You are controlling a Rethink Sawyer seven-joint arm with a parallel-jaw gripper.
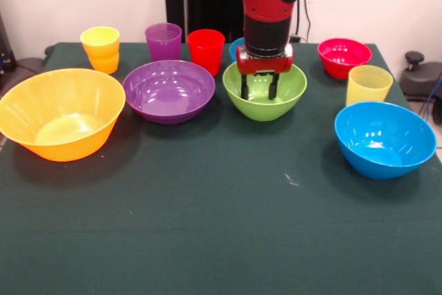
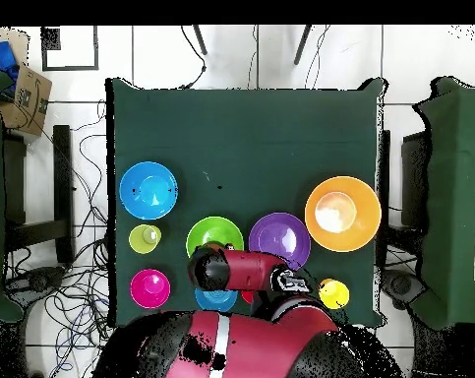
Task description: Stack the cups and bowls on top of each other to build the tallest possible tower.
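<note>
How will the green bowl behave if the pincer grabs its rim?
The green bowl looks like glossy plastic, so probably light and slippery. Its rounded bottom may rock or tip under a one-sided lift. The pincer hangs inside it, open.

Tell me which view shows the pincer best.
Front view. The pincer hangs inside the green bowl, both black fingers visible and apart. Overhead, the arm's own wrist covers it; only the green bowl around it shows.
</note>
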